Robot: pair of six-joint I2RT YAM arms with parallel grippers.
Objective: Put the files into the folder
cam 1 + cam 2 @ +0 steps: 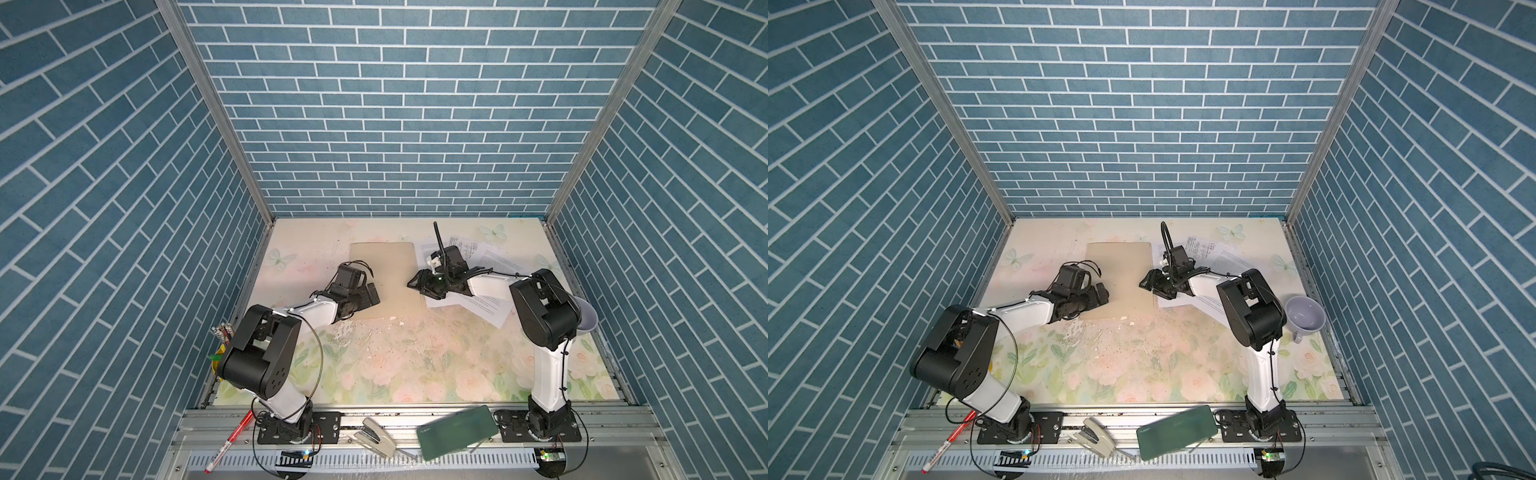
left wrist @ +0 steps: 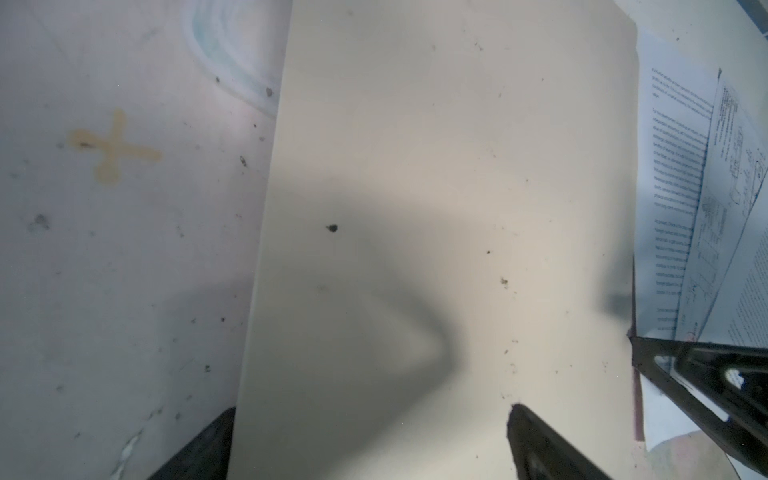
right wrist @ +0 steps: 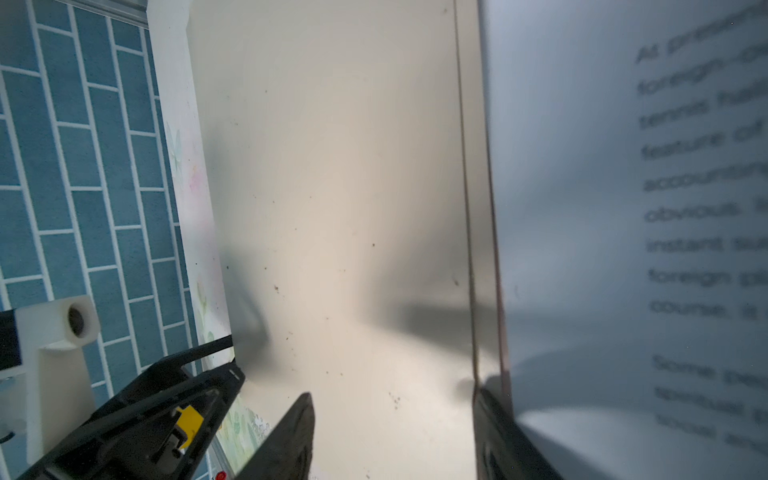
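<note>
The folder (image 1: 384,266) is lying closed and flat at the far middle of the tabletop (image 1: 415,365), and its long axis is pointing away from the robot toward the back wall. The files (image 1: 494,257) are lying just to its right, fanned over each other. The nearest sheet is reaching the folder's right long edge, but I cannot tell if it is touching.

The right hand (image 1: 415,284) is hovering low at this same edge, so it is the one nearer to the papers, which are lying under its arm. Its jaws are standing about half apart, one finger over the cover and one at the edge, and they are gripping nothing. The left hand (image 1: 370,297) is hanging at the opposite long edge, spread fully and also empty.

The folder is looking like smooth, stiff tan card with rounded corners and dark specks. The files are thin white sheets with black text and diagrams. In my judgement, the cover is needing to be lifted first.
</note>
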